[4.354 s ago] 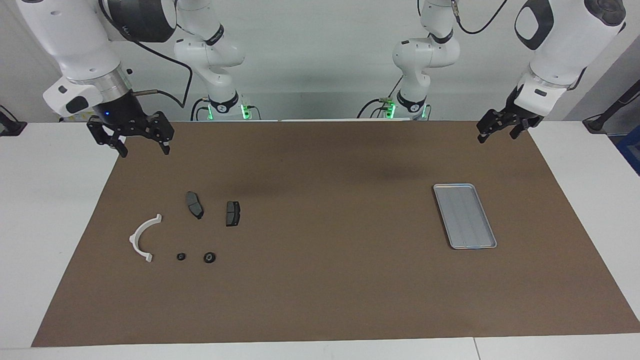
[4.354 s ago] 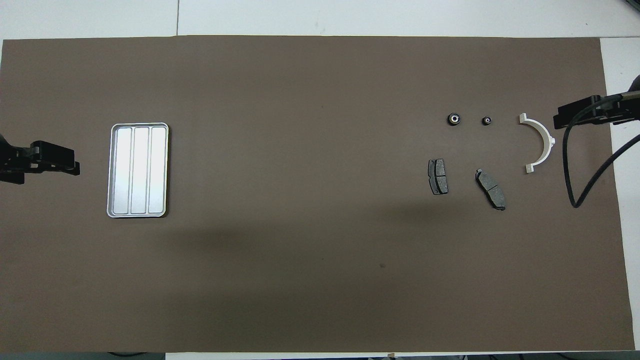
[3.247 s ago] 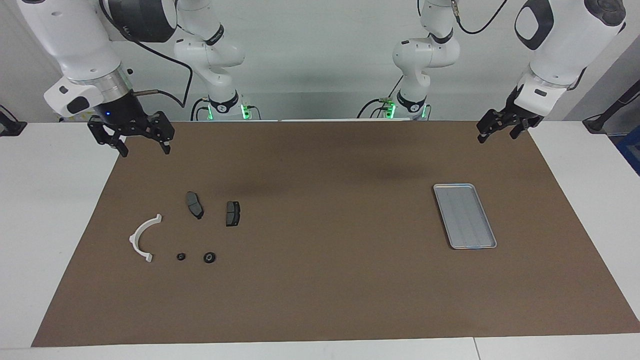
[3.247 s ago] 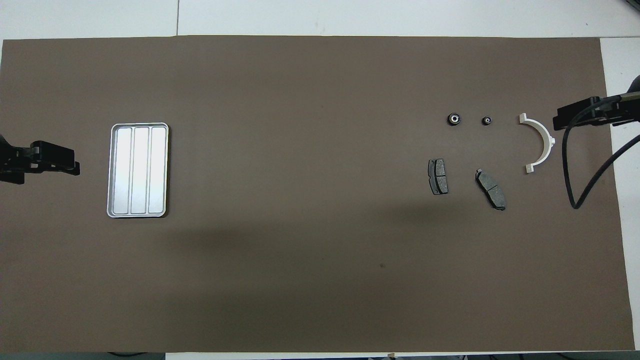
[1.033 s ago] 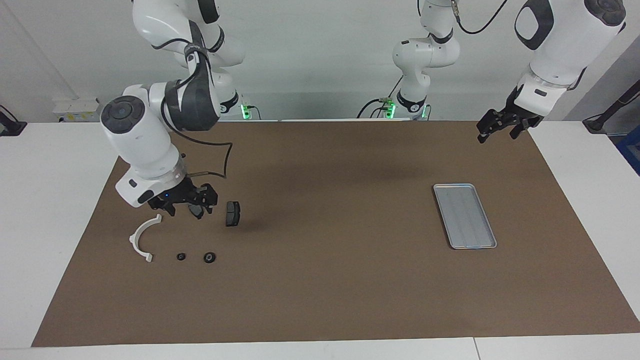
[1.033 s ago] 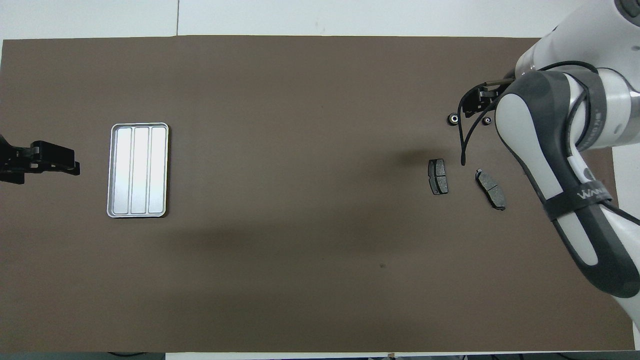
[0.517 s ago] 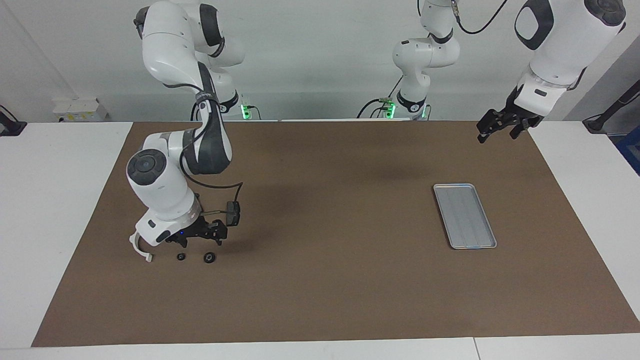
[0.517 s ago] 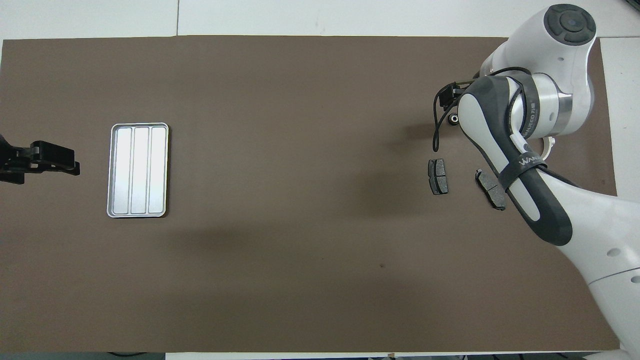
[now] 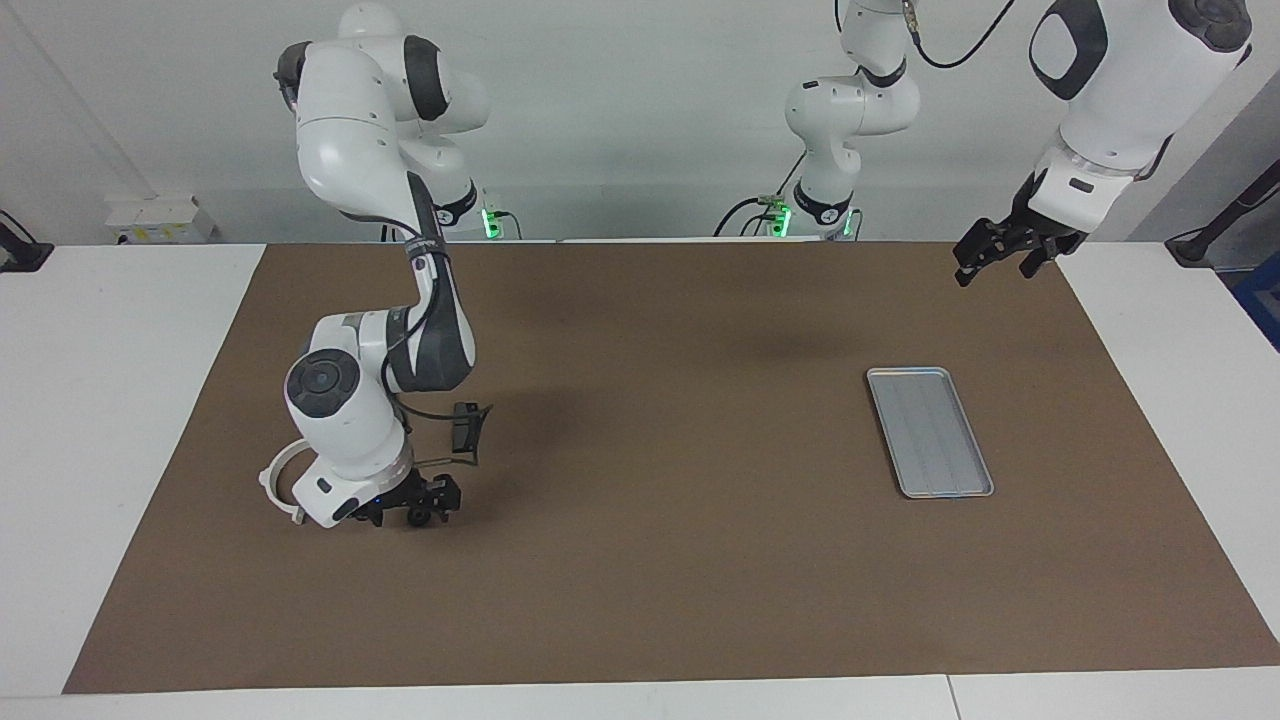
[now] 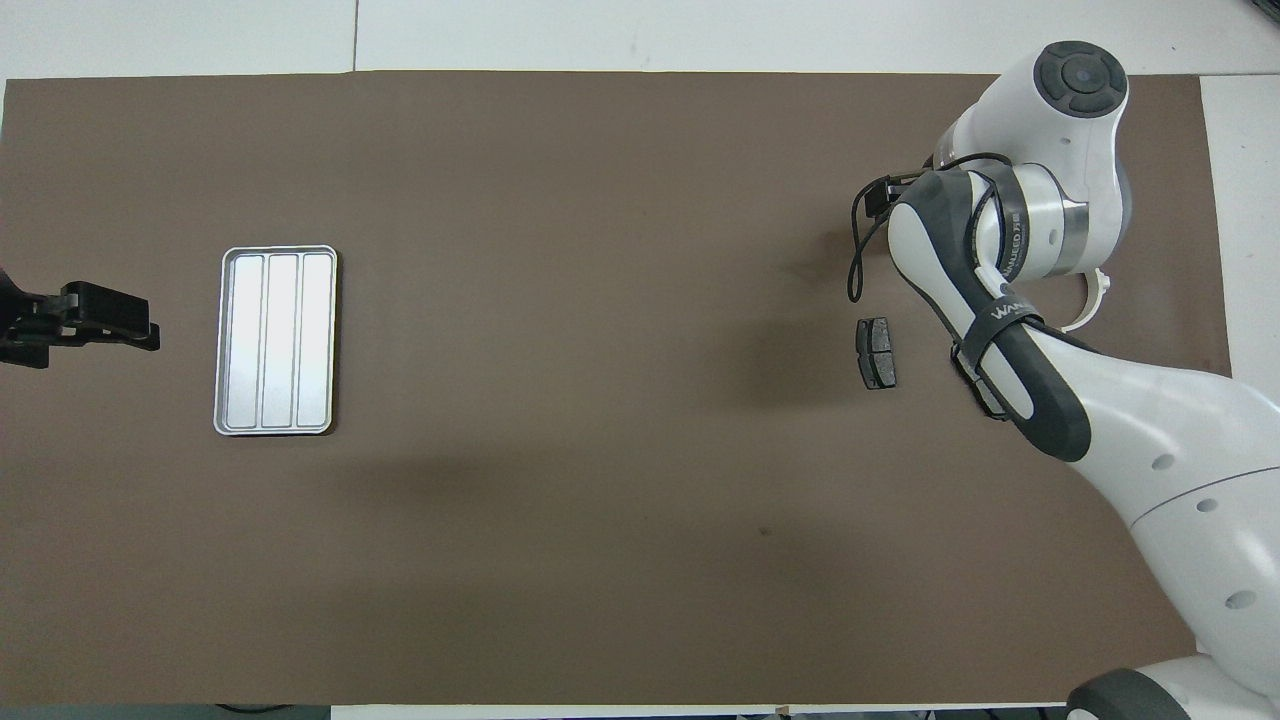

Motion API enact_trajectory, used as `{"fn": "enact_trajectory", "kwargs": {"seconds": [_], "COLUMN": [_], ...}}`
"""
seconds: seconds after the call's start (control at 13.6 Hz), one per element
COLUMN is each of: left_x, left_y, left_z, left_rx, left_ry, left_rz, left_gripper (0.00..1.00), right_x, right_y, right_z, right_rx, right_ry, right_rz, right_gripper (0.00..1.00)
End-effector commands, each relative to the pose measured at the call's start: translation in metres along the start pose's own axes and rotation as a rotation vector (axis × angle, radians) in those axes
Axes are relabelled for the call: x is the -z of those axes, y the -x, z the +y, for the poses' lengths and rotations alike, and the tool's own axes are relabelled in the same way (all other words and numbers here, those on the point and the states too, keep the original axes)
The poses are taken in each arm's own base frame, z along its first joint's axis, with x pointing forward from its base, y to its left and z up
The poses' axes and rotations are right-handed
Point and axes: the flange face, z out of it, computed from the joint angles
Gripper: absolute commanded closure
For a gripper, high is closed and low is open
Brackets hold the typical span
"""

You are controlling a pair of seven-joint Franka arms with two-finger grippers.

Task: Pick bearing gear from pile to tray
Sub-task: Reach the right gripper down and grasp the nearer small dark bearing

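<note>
The pile lies toward the right arm's end of the brown mat. My right gripper is still coming down, just above the larger black round bearing gear. The jaws look open. The smaller round piece is hidden by the hand. In the overhead view the right arm covers the gripper and both round pieces. The white arc lies beside the hand. The silver tray sits empty toward the left arm's end and shows in the overhead view. My left gripper waits open, raised over the middle of the mat's short end.
One dark brake pad lies nearer to the robots than the right hand and shows in the overhead view. The other pad is mostly hidden under the right arm. The white arc's end peeks out beside the arm.
The right arm has swung from the mat's corner out over the pile and is lowering its gripper toward the larger round piece. The left arm has not moved.
</note>
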Motion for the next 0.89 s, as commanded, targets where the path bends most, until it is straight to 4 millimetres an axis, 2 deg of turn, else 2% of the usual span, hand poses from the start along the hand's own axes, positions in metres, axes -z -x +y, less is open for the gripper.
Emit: {"fn": "enact_trajectory", "kwargs": {"seconds": [0.0, 0.15, 0.44, 0.66, 0.81], "left_x": [0.003, 0.003, 0.003, 0.004, 0.004], "left_y": [0.005, 0.005, 0.006, 0.006, 0.006], "left_z": [0.000, 0.000, 0.001, 0.000, 0.000], "left_rx": [-0.002, -0.002, -0.004, -0.002, -0.002], "left_ry": [0.008, 0.008, 0.008, 0.008, 0.008], "left_rz": [-0.008, -0.008, -0.009, -0.008, -0.008], "left_gripper": [0.00, 0.00, 0.00, 0.00, 0.00], "right_x": [-0.013, -0.024, -0.030, -0.027, -0.024], "right_y": [-0.005, -0.002, 0.002, 0.006, 0.005], "right_z": [0.004, 0.005, 0.007, 0.007, 0.006], "right_rx": [-0.014, -0.009, -0.008, -0.008, -0.007], "right_ry": [0.008, 0.009, 0.012, 0.015, 0.017], "right_rz": [-0.004, -0.033, -0.077, -0.120, -0.125], "right_gripper": [0.03, 0.03, 0.07, 0.08, 0.13]}}
